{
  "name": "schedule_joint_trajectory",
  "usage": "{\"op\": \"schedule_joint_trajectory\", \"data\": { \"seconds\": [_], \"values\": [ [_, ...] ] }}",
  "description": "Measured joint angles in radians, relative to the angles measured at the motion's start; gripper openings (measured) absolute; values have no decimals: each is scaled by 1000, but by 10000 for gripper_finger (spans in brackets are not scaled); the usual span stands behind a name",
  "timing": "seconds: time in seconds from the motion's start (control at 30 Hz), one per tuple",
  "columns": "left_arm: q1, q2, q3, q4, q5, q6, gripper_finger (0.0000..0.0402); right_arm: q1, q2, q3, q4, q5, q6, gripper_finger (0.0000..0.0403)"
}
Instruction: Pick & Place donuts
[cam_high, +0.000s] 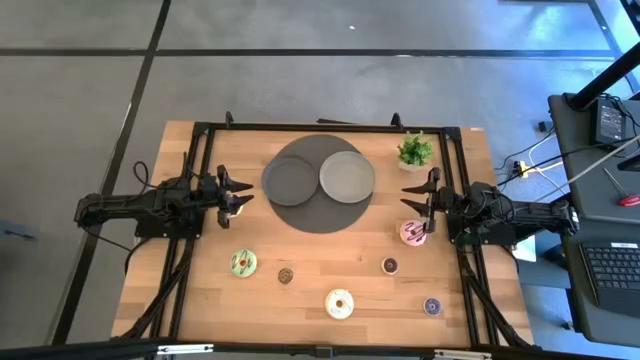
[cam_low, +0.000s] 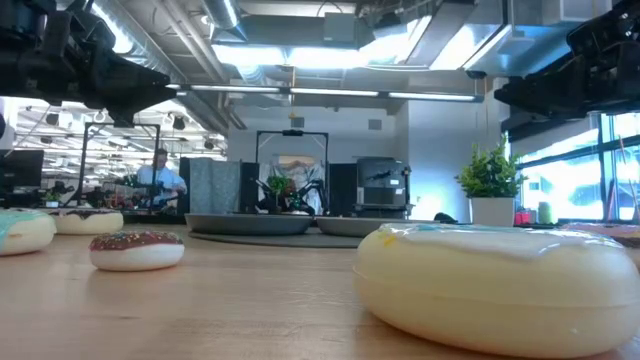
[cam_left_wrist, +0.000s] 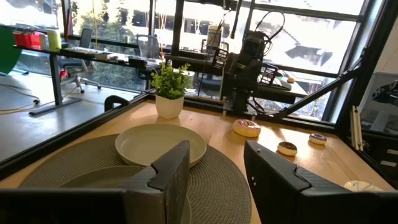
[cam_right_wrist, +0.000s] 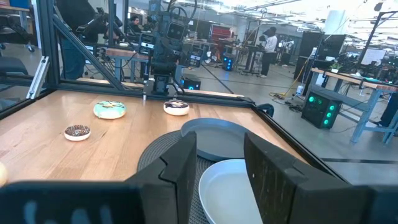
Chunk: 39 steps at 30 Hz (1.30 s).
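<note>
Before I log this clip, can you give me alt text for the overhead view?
Seven small toy ring donuts lie on a wooden table: pink-iced, green-iced, cream-white, two tiny brown, one tiny purple, one partly hidden under the left pincer. Two grey round plates sit on a dark mat. The open left pincer and right pincer flank them.

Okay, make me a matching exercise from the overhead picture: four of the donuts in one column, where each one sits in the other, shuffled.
Things:
1. pink donut
2. green donut
3. cream-white donut
4. purple donut

Places:
A. near the table's front edge, about mid-width
B. front right corner area
C. left half, in front of the left pincer
D. right beside the right pincer

Pairs: 1-D, 2-C, 3-A, 4-B
</note>
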Motion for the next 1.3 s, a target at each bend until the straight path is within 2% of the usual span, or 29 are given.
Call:
{"op": "schedule_joint_trajectory", "data": {
  "seconds": [0.17,0.63,1.3],
  "values": [
    [0,0,0,0,0,0,150,0,0,0,0,0,18,136],
    [0,0,0,0,0,0,152,0,0,0,0,0,259,136],
    [0,0,0,4,-26,33,148,0,0,0,0,0,206,136]
  ]
}}
